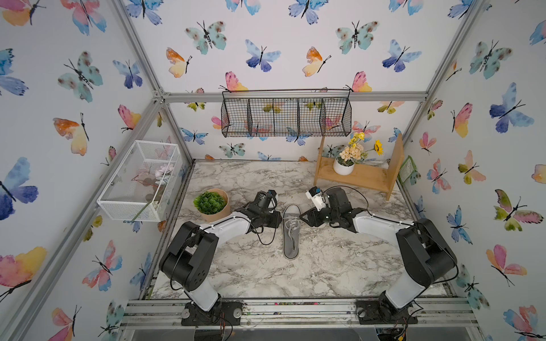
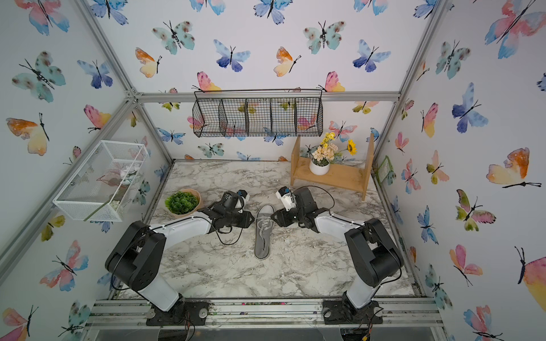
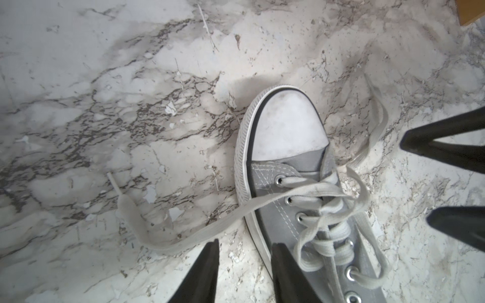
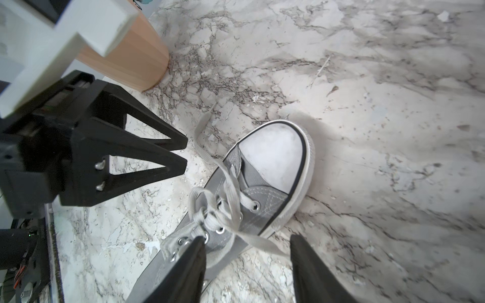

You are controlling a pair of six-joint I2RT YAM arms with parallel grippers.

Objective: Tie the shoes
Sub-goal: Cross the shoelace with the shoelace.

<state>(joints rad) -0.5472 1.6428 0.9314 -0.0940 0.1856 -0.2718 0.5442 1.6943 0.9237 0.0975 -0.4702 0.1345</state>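
Observation:
A grey sneaker (image 1: pixel 291 245) (image 2: pixel 262 245) with a white toe cap (image 3: pixel 286 123) (image 4: pixel 273 152) lies mid-table, toe towards the back wall. Its white laces are loosely crossed over the tongue (image 3: pixel 330 210). My left gripper (image 1: pixel 279 220) (image 3: pixel 245 251) stands open beside the shoe's eyelets, over bare table and the sole edge. One lace end (image 3: pixel 162 241) trails across the table just beyond its fingertips. My right gripper (image 1: pixel 301 218) (image 4: pixel 248 244) is open on the shoe's other side. A lace strand (image 4: pixel 262 244) lies between its fingers, unclamped.
A potted green plant (image 1: pixel 211 203) stands behind the left arm. At the back right is a wooden shelf (image 1: pixel 357 174) with a white flower pot (image 1: pixel 343 166). A black wire basket (image 1: pixel 286 116) hangs on the back wall, a white mesh basket (image 1: pixel 139 180) on the left.

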